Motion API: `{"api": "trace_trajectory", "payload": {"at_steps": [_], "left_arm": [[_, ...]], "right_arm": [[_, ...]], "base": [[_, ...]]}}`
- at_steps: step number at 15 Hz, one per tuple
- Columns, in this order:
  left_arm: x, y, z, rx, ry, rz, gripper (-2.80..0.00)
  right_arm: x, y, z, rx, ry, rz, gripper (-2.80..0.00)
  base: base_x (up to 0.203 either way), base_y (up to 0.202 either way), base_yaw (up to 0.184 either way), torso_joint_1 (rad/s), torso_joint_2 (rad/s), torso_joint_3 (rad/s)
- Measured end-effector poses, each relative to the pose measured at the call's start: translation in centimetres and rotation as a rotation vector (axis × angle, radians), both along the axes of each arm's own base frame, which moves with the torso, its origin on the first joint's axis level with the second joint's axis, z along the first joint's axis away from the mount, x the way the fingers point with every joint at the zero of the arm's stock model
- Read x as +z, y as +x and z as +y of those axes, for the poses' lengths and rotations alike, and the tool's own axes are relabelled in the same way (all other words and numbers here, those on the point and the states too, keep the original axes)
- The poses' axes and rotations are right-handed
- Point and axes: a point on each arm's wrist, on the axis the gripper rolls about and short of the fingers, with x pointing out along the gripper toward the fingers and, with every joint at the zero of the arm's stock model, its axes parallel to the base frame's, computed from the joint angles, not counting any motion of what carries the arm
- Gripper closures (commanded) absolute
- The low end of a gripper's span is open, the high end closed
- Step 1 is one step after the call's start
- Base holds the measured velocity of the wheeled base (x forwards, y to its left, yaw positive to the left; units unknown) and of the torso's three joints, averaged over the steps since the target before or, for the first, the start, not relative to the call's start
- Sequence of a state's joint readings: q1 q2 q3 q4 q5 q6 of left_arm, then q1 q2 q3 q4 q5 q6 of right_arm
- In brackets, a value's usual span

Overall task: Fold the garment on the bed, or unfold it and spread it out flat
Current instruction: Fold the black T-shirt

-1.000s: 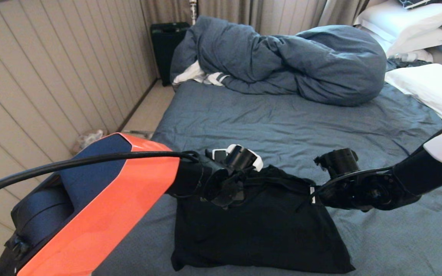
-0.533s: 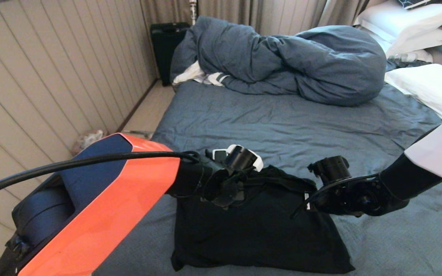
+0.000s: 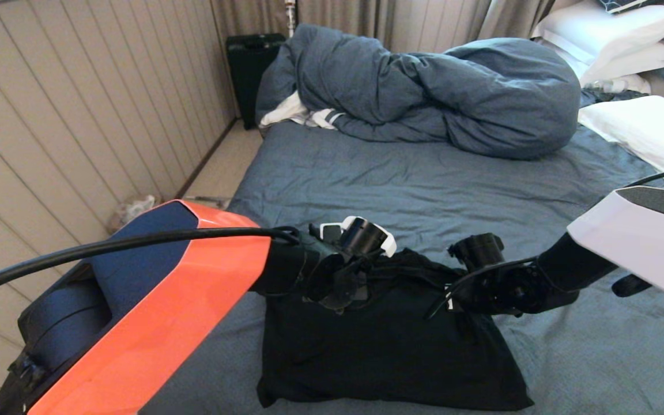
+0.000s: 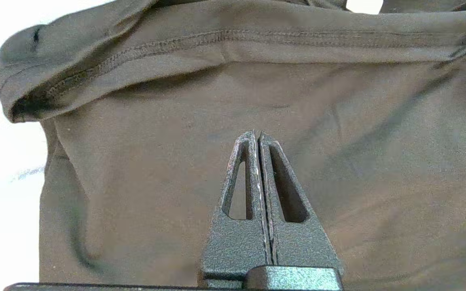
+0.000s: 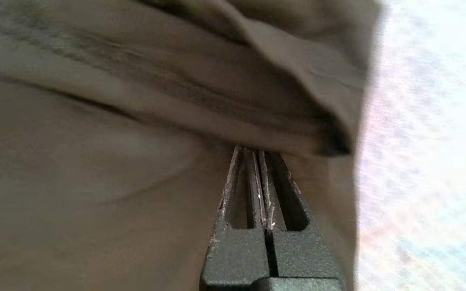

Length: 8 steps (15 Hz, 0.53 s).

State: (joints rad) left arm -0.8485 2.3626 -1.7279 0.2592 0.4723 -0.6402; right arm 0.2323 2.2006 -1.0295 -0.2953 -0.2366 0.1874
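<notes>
Your garment [image 3: 389,351] lies folded into a rough black rectangle on the bed [image 3: 424,190], on the near part of the blue-grey sheet, well apart from the bunched duvet [image 3: 441,92] at the far end. Its far edge is lifted and rumpled into a ridge, while the rest lies flat on the sheet. Your left end effector [image 3: 340,291] sits at the far left corner of the garment, and the left wrist view shows its fingers [image 4: 257,161] pressed tight together, tips against the dark cloth just short of a stitched hem fold; whether any cloth is pinched between them you cannot tell. Your right end effector [image 3: 453,297] is at the far right corner of the garment, with a small white patch showing on the end effector itself. In the right wrist view its fingers [image 5: 253,178] are also clenched, with their tips tucked under a fold of the fabric at the garment's edge, the pale sheet showing just beyond; that view is blurred, so a grip on the cloth cannot be confirmed. White pillows [image 3: 637,132] rest on the bed to the right of the duvet, and a black case [image 3: 251,75] stands on the floor beside the bed's far left corner, against the panelled wall.
</notes>
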Motion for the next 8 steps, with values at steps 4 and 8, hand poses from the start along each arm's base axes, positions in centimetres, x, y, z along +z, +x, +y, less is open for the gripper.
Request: {"api": "trace_trajectory", "payload": {"at_steps": [4,8], "left_arm": [[0.0,-0.2,-0.2,-0.006,0.002,0.001,0.00],[-0.2,-0.5,-0.5,-0.017,0.004,0.003,0.00]], "right_arm": [[0.7,1.5,0.6,-0.013,-0.027,-0.054,0.00],[1.6,3.1,1.1,-0.042,-0.052,-0.115,0.00]], "base": [[0.000,0.000,0.000,0.000,0.00,0.000],[0.000,0.000,0.000,0.000,0.00,0.000]]}}
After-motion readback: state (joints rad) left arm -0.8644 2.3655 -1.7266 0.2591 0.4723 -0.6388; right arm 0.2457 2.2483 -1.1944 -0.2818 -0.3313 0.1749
